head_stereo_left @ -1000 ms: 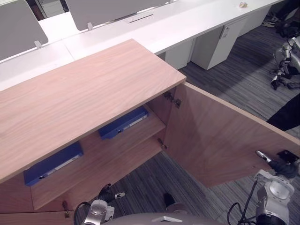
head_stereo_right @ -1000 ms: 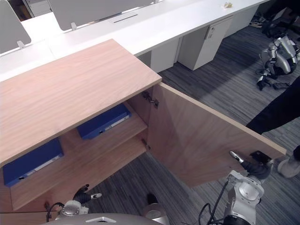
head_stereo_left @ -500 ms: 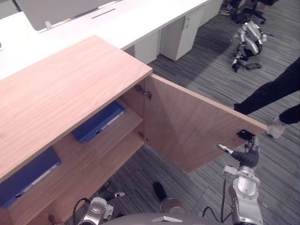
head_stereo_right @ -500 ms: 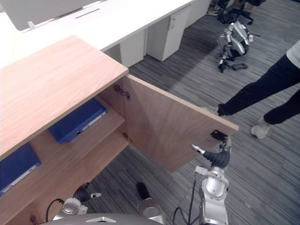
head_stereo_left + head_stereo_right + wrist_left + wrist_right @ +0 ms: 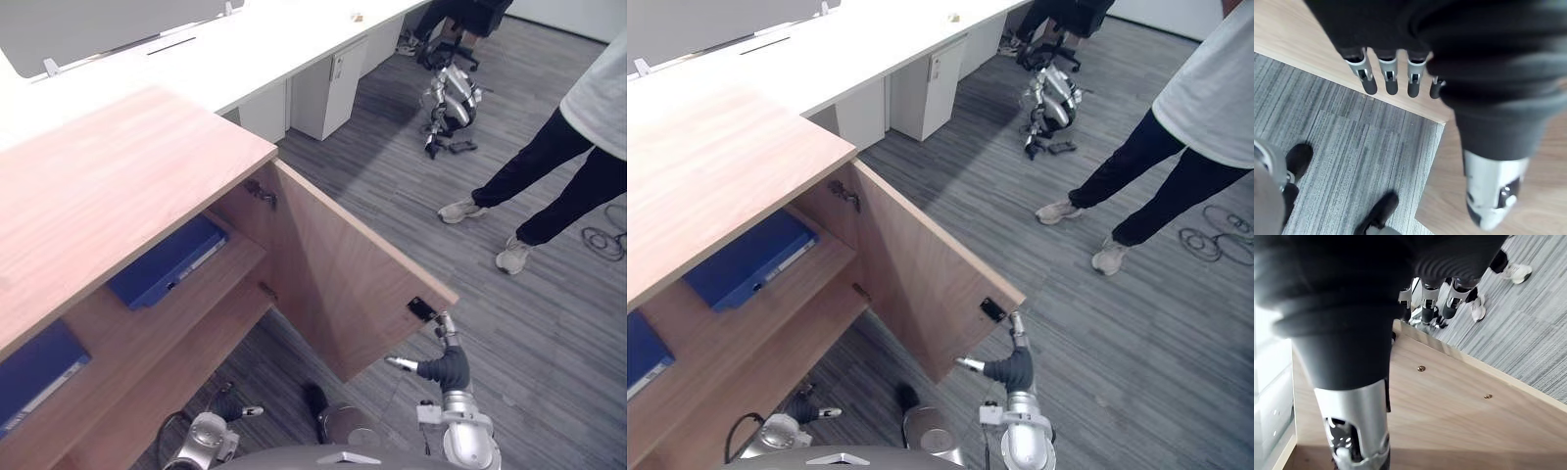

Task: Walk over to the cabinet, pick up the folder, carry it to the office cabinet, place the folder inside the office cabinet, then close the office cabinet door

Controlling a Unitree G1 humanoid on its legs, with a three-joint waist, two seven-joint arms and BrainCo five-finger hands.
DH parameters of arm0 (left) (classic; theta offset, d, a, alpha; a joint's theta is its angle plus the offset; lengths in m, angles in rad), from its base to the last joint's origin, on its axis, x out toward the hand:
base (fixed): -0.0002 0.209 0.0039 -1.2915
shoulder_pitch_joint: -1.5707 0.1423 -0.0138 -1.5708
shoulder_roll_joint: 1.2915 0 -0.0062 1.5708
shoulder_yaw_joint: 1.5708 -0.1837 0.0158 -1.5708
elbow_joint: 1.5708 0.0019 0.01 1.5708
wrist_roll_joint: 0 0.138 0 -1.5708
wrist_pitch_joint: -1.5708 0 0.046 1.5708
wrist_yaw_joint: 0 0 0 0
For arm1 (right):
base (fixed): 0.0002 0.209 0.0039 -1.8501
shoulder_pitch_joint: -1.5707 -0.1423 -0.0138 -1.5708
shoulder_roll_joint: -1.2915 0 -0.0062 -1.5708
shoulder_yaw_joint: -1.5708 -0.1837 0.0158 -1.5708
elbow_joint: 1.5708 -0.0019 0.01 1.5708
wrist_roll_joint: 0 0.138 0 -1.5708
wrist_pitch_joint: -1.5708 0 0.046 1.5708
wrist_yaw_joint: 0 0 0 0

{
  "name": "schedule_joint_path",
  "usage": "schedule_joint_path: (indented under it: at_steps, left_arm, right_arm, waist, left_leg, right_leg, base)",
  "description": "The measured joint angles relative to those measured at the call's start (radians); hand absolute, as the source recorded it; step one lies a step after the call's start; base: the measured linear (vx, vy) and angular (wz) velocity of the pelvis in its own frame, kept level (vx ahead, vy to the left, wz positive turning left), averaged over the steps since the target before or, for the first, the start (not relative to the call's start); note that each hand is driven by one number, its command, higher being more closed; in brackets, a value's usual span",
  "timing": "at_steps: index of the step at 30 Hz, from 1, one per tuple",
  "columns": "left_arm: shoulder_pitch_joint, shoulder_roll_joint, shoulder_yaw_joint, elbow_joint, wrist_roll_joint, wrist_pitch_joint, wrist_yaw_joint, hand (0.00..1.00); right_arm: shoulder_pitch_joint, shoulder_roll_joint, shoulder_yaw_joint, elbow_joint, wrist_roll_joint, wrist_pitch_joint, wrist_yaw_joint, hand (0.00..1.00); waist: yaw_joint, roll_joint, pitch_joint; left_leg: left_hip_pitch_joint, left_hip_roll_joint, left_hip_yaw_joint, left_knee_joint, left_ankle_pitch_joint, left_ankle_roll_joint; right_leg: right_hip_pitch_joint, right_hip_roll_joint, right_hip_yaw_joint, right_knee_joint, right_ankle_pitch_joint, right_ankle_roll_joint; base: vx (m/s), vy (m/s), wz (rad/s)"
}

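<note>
The flat blue folder (image 5: 167, 262) lies on the upper shelf (image 5: 237, 260) inside the light brown wooden cabinet (image 5: 108, 186). Its wooden door (image 5: 343, 284) stands open. The right hand (image 5: 446, 370) is at the door's 5 o'clock corner, its fingers straight and apart. The left hand (image 5: 225, 404) hangs low at 7 o'clock, its fingers (image 5: 1391, 83) straight and holding nothing.

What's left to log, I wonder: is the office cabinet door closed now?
No, the cabinet door stands wide open, the right hand at its free edge, a blue folder visible inside.
</note>
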Motion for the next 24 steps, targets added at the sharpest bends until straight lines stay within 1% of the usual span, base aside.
schedule_joint_path:
  at_steps: [1,2,3,4,5,8,10,11,13,15,17,19,22,24]
  left_arm:
    - [-0.007,0.019,-0.004,-0.001,0.009,0.000,0.004,0.00]
    - [-0.012,0.017,-0.006,-0.001,0.022,-0.001,0.003,0.00]
    - [-0.013,0.014,-0.006,0.000,0.026,-0.001,0.003,0.00]
    - [-0.013,0.007,-0.006,0.000,0.039,0.000,0.003,0.00]
    - [-0.013,0.003,-0.006,0.002,0.039,0.000,0.003,0.00]
    - [-0.023,-0.002,-0.013,0.002,0.039,-0.002,0.002,0.00]
    - [-0.028,0.001,-0.013,0.002,0.038,-0.002,0.003,0.00]
    - [-0.027,0.003,-0.012,0.002,0.038,-0.002,0.004,0.00]
    - [-0.021,0.004,0.000,0.003,0.037,-0.002,0.005,0.00]
    - [-0.003,0.002,0.015,0.006,0.029,-0.002,0.005,0.00]
    - [0.009,0.002,0.032,0.007,0.028,-0.002,0.010,0.00]
    - [0.010,0.000,0.039,0.007,0.027,-0.002,0.015,0.00]
    - [0.012,-0.002,0.055,0.007,0.007,-0.003,0.025,0.00]
    - [0.015,-0.002,0.069,0.006,-0.003,-0.003,0.027,0.00]
  right_arm:
    - [-0.027,-0.010,0.021,-0.022,-0.031,-0.002,0.022,0.00]
    - [-0.040,-0.035,0.046,-0.035,-0.049,-0.013,0.035,0.00]
    - [-0.056,-0.051,0.071,-0.035,-0.068,-0.021,0.051,0.00]
    - [-0.043,-0.099,0.121,-0.040,-0.087,-0.048,0.079,0.00]
    - [-0.045,-0.122,0.162,-0.041,-0.089,-0.049,0.099,0.00]
    - [-0.055,-0.126,0.204,-0.046,-0.091,-0.045,0.126,0.00]
    - [-0.078,-0.135,0.215,-0.044,-0.078,-0.031,0.144,0.00]
    - [-0.094,-0.135,0.216,-0.041,-0.067,-0.028,0.147,0.00]
    - [-0.149,-0.136,0.219,-0.002,-0.061,-0.028,0.148,0.00]
    - [-0.209,-0.136,0.239,0.047,-0.042,-0.028,0.148,0.00]
    - [-0.300,-0.129,0.257,0.119,-0.033,-0.028,0.147,0.00]
    - [-0.364,-0.118,0.269,0.172,-0.033,-0.028,0.147,0.00]
    - [-0.442,-0.099,0.304,0.245,-0.033,-0.027,0.147,0.00]
    - [-0.476,-0.090,0.304,0.278,-0.033,-0.026,0.142,0.00]
  waist:
    - [0.018,-0.015,-0.009]
    - [0.031,-0.001,-0.010]
    - [0.036,0.004,-0.011]
    - [0.043,0.012,-0.010]
    - [0.046,0.012,-0.010]
    - [0.054,0.010,-0.011]
    - [0.060,0.011,-0.012]
    - [0.076,0.012,-0.014]
    - [0.098,0.011,-0.015]
    - [0.106,0.012,-0.019]
    - [0.127,0.016,-0.036]
    - [0.145,0.021,-0.044]
    - [0.158,0.028,-0.044]
    - [0.163,0.031,-0.048]
  left_leg:
    - [-0.041,0.003,-0.054,0.020,0.004,-0.005]
    - [-0.058,0.004,-0.084,0.014,0.018,-0.003]
    - [-0.061,0.007,-0.094,0.012,0.028,0.002]
    - [-0.059,0.008,-0.099,-0.017,0.056,-0.005]
    - [-0.058,0.008,-0.101,-0.036,0.070,-0.009]
    - [-0.057,0.005,-0.137,-0.059,0.092,-0.009]
    - [-0.051,-0.008,-0.170,-0.083,0.115,-0.003]
    - [-0.050,-0.018,-0.182,-0.106,0.130,0.000]
    - [-0.038,-0.031,-0.198,-0.147,0.152,0.006]
    - [-0.033,-0.042,-0.224,-0.175,0.175,0.010]
    - [-0.033,-0.054,-0.255,-0.215,0.202,0.016]
    - [-0.039,-0.062,-0.270,-0.224,0.212,0.021]
    - [-0.047,-0.077,-0.315,-0.224,0.214,0.025]
    - [-0.062,-0.088,-0.346,-0.224,0.214,0.025]
  right_leg:
    - [0.010,-0.002,-0.023,-0.067,-0.014,0.019]
    - [0.012,0.007,-0.037,-0.101,0.016,0.015]
    - [0.012,0.010,-0.045,-0.118,0.028,0.013]
    - [0.018,0.017,-0.054,-0.144,0.056,0.012]
    - [0.028,0.021,-0.059,-0.158,0.069,0.009]
    - [0.062,0.019,-0.093,-0.204,0.090,0.009]
    - [0.086,0.006,-0.114,-0.225,0.096,0.018]
    - [0.087,-0.001,-0.126,-0.237,0.099,0.024]
    - [0.099,-0.009,-0.138,-0.255,0.107,0.022]
    - [0.114,-0.016,-0.155,-0.270,0.109,0.024]
    - [0.118,-0.022,-0.166,-0.284,0.112,0.029]
    - [0.121,-0.028,-0.173,-0.295,0.114,0.033]
    - [0.147,-0.038,-0.193,-0.315,0.114,0.034]
    - [0.150,-0.045,-0.205,-0.321,0.113,0.034]
  base:
    - [0.00,-0.150,0.30]
    - [-0.02,-0.107,0.19]
    - [0.04,-0.064,0.13]
    - [0.05,-0.062,0.09]
    - [0.05,-0.056,0.09]
    - [-0.03,-0.013,0.32]
    - [-0.08,0.026,0.46]
    - [-0.09,0.032,0.40]
    - [-0.08,0.032,0.33]
    - [-0.07,0.033,0.45]
    - [-0.05,0.028,0.38]
    - [-0.03,0.031,0.25]
    - [0.00,0.052,0.43]
    - [0.03,0.036,0.46]
